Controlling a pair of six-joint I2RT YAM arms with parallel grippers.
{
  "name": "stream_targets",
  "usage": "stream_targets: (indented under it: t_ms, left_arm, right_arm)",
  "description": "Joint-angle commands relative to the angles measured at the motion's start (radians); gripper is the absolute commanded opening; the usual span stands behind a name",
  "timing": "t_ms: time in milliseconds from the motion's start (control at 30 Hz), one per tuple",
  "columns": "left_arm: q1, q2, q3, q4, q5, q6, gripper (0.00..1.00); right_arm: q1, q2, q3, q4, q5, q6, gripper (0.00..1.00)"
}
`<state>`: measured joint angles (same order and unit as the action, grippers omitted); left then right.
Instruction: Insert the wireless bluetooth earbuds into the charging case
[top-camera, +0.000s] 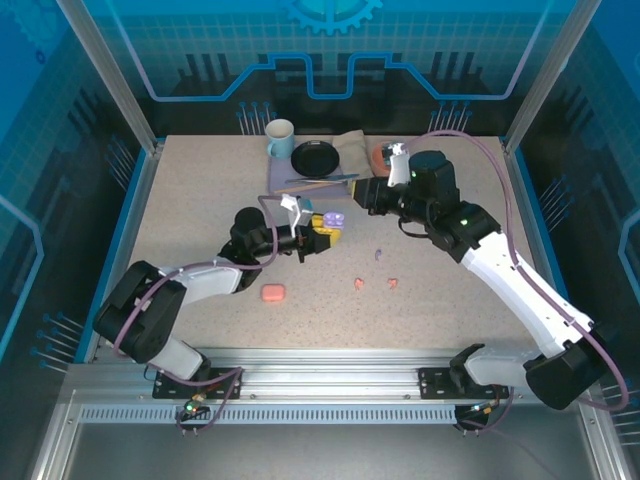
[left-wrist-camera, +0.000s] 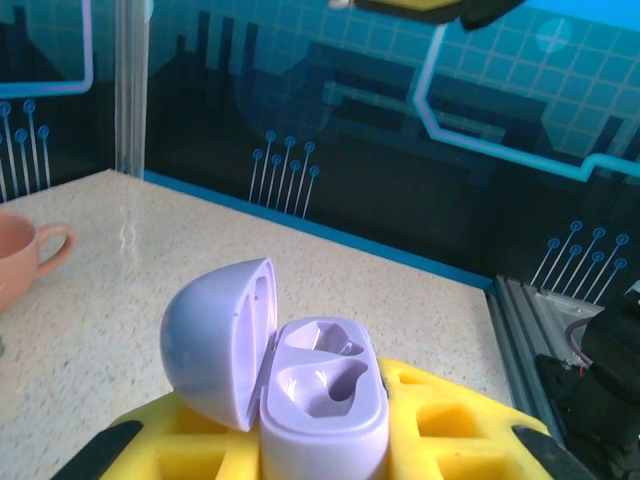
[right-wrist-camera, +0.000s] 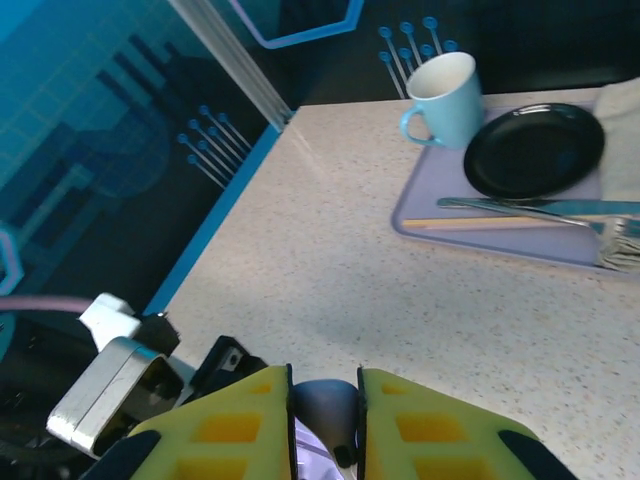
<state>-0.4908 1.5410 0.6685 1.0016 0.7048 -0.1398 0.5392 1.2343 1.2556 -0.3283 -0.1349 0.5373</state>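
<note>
Left wrist: open lilac case (left-wrist-camera: 325, 405)

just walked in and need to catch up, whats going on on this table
The left gripper is shut on an open lilac charging case whose two wells are both empty. The right gripper, close by, pinches what looks like a lilac earbud. A second lilac earbud, two pink earbuds and a closed pink case lie on the table.
</note>
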Motion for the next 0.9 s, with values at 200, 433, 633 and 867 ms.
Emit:
stream_targets:
  t_ms: [200, 433, 633, 867]
  left_arm:
    - [-0.049, 0.088, 0.114, 0.095, -0.001, 0.061, 0.0]
    - [-0.048, 0.104, 0.156, 0.071, -0.002, 0.079, 0.0]
    - [-0.048, 0.094, 0.174, 0.047, 0.001, 0.081, 0.0]
    - [-0.048, 0.088, 0.177, 0.038, 0.008, 0.075, 0.0]
  right_arm:
    - [0.024, -0.073, -0.086, 0.163, -0.137, -0.062, 0.19]
    - [0.028, -0.104, -0.154, 0.179, -0.154, -0.067, 0.19]
    - [0.029, -0.107, -0.197, 0.194, -0.145, -0.063, 0.19]
    - [0.028, -0.095, -0.206, 0.207, -0.129, -0.061, 0.18]
